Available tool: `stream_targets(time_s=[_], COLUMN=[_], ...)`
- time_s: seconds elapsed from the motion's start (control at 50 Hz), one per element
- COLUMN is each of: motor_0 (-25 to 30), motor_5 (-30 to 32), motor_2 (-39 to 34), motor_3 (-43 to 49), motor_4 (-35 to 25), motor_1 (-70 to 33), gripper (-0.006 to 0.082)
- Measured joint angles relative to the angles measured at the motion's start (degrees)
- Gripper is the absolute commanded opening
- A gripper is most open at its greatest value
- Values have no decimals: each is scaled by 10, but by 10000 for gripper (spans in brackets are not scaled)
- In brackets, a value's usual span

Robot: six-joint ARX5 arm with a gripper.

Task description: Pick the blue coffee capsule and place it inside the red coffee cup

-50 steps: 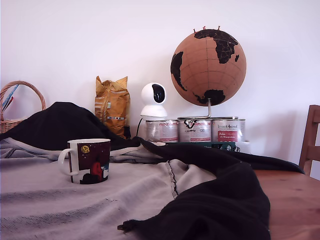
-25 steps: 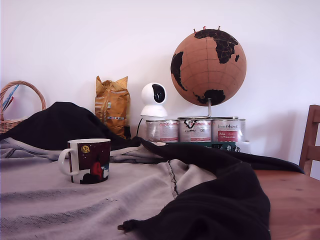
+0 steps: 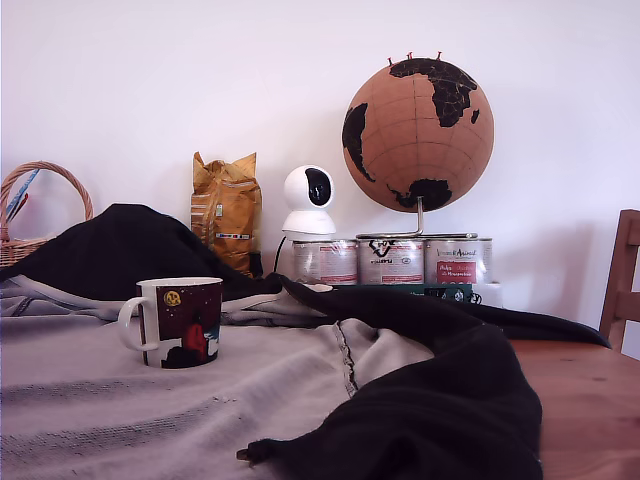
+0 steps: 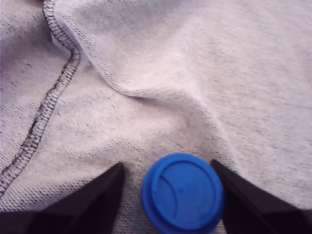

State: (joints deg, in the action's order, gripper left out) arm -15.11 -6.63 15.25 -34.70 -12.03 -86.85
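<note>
Gripper (image 4: 168,183) jaws were spread wide around blue coffee capsule (image 4: 183,192) on grey cloth (image 4: 195,73); red coffee cup (image 3: 175,322) stood upright apart

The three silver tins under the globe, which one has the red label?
The tin at the exterior view's right: a red patch fills its label's lower part. The middle tin bears a dark emblem, and the tin at that view's left looks mostly pale.

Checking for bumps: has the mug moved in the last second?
No. The mug keeps its place beside the black cloth; the whole exterior view shifts only a hair.
</note>
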Motion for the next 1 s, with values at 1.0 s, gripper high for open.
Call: stream_targets(time_s=[1.0], motor_0=[139], motor_5=[-112], motor_2=[85], motor_3=[-65], motor_4=[-81], motor_1=[140], gripper=[180])
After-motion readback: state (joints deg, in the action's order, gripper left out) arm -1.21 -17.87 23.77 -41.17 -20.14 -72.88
